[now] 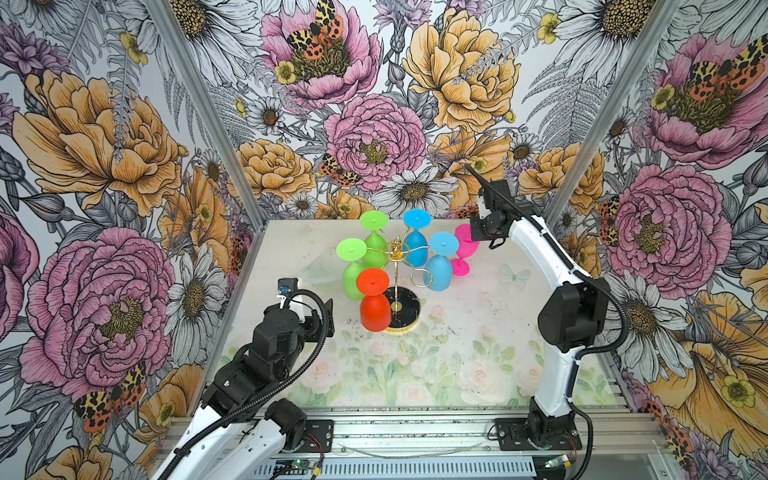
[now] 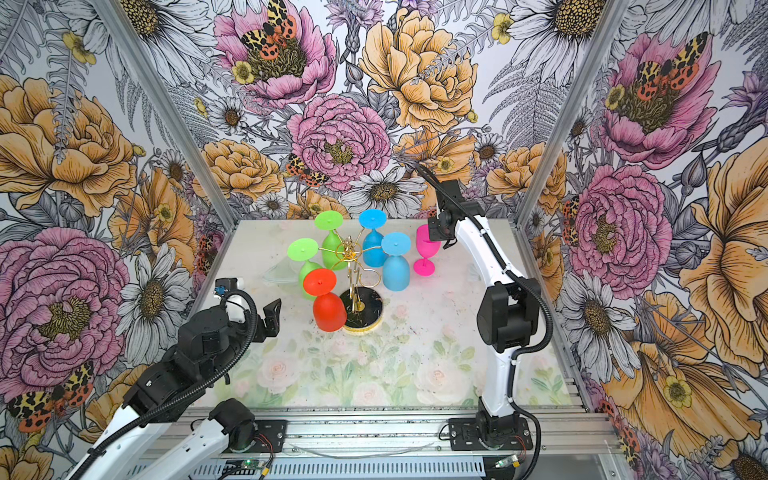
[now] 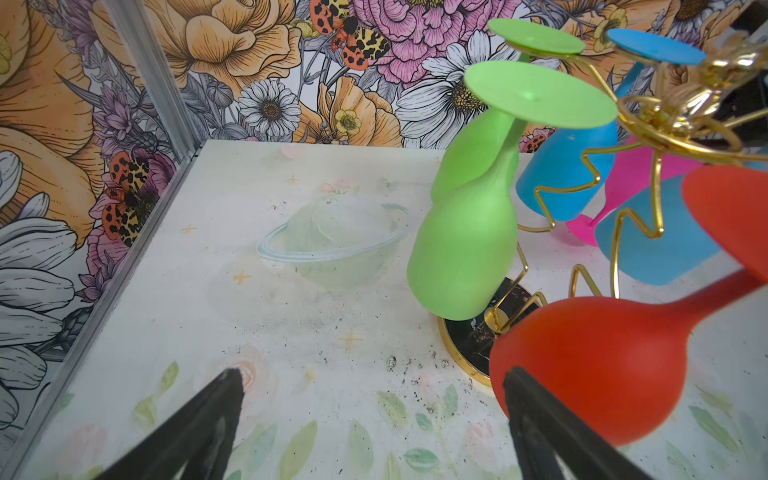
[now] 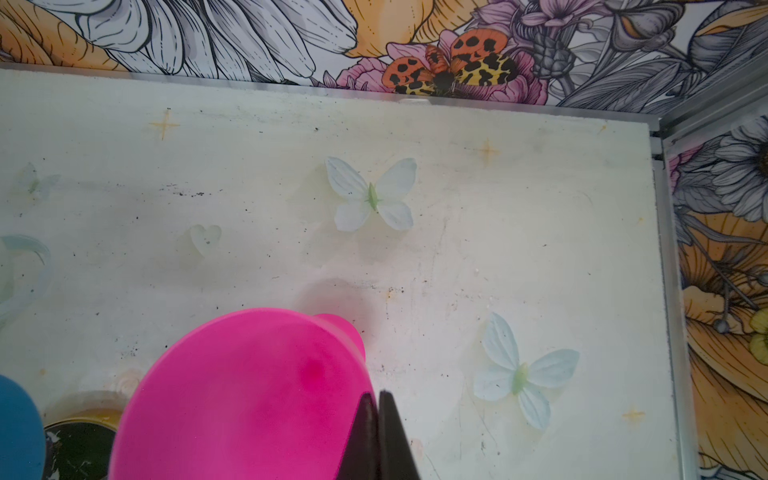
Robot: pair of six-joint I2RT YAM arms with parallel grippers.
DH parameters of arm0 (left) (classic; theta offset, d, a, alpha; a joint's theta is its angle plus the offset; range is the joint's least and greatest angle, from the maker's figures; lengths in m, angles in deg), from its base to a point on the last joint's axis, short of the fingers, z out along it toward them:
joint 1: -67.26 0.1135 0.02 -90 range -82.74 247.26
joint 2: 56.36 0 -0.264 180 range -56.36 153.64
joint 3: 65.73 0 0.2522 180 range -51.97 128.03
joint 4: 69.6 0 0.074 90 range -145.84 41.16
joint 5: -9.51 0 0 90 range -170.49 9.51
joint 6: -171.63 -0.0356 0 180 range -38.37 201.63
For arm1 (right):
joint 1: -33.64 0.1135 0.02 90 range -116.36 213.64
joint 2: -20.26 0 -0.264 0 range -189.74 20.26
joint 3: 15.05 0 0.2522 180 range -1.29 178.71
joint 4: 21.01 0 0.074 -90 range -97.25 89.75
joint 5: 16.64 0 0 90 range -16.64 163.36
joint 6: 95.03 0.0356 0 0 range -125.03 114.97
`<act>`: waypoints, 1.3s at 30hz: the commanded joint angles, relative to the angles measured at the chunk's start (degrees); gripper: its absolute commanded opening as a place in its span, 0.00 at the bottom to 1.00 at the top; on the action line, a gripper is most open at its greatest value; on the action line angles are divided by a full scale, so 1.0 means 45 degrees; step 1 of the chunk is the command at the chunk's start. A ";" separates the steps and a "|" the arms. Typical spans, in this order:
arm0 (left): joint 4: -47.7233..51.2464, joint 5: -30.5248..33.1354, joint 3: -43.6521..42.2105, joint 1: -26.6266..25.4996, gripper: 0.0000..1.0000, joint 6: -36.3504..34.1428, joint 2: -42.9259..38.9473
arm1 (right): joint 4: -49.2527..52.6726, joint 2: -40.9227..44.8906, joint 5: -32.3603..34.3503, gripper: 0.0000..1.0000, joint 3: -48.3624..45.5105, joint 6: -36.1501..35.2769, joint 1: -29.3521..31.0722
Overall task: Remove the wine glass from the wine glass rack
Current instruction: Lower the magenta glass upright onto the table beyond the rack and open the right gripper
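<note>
- The pink wine glass [image 1: 464, 247] is off the wine glass rack [image 1: 395, 250]; it is held upright above the worktop [image 1: 457, 332] near the rack, to its right in both top views; the right gripper [image 4: 378, 399] is pinched shut on its rim.
- The left gripper [image 3: 374, 372] gapes wide and empty; one finger sits beside the hanging red wine glass [image 3: 602, 365].
- Likely step: setting the pink wine glass down; next calls for releasing the rim and lifting straight clear, without tipping it.

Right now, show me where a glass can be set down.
Bare: front of the table, between the wine glass rack base and the front rail. Also the back right corner beyond the pink glass. Crowded: around the rack, tightest between the nearer blue glass and pink glass.
</note>
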 commanded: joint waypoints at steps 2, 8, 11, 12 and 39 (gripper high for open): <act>-0.1358 -0.3408 -0.0164 0.2509 0.99 0.0051 0.0428 | -0.0207 -0.0610 -0.0275 0.00 0.1041 -0.0211 0.0190; -0.2009 -0.5650 -0.0352 0.4906 0.99 0.0187 0.0944 | -0.0197 -0.1449 -0.0209 0.00 0.2137 -0.0259 0.0580; -0.2044 -0.5762 -0.0354 0.5063 0.99 0.0164 0.1128 | -0.0191 -0.1919 -0.0037 0.00 0.2782 -0.0288 0.0773; -0.2043 -0.5773 -0.0351 0.5049 0.99 0.0159 0.1156 | -0.0187 -0.2048 -0.0031 0.00 0.2966 -0.0289 0.0826; -0.2051 -0.5714 -0.0526 0.5054 0.99 0.0119 0.1168 | -0.0168 -0.4374 0.0641 0.00 0.5257 -0.0356 0.1544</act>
